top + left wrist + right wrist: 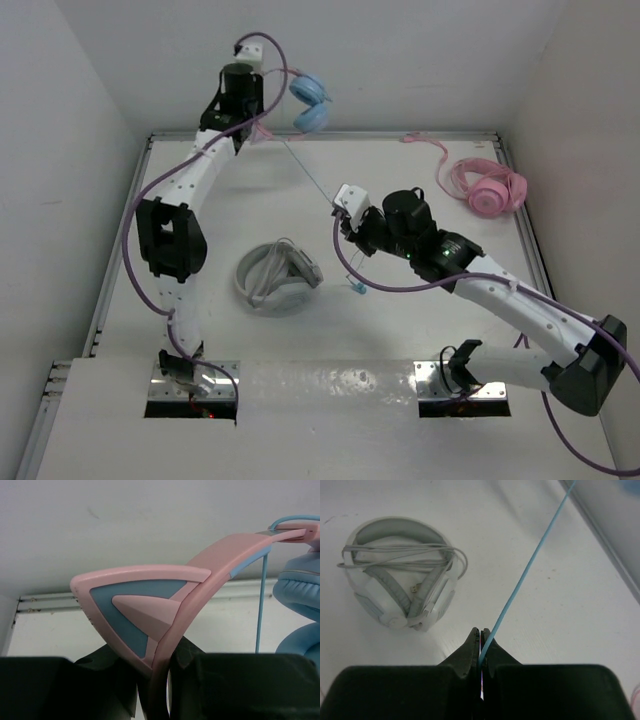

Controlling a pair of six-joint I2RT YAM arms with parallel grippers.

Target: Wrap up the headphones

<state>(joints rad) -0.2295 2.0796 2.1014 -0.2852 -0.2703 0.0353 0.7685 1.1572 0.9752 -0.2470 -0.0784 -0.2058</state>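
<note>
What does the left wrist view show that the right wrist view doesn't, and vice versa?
Left wrist only: the pink cat-ear headband, clamped in the left gripper, and a light blue round ear cup. Right wrist only: white-grey headphones lying on the table, cord bundled on them, and the right gripper shut on the thin light blue cable. Both: that cable and the white table.

Bright, even light, soft shadows; wrist views slightly soft up close.
</note>
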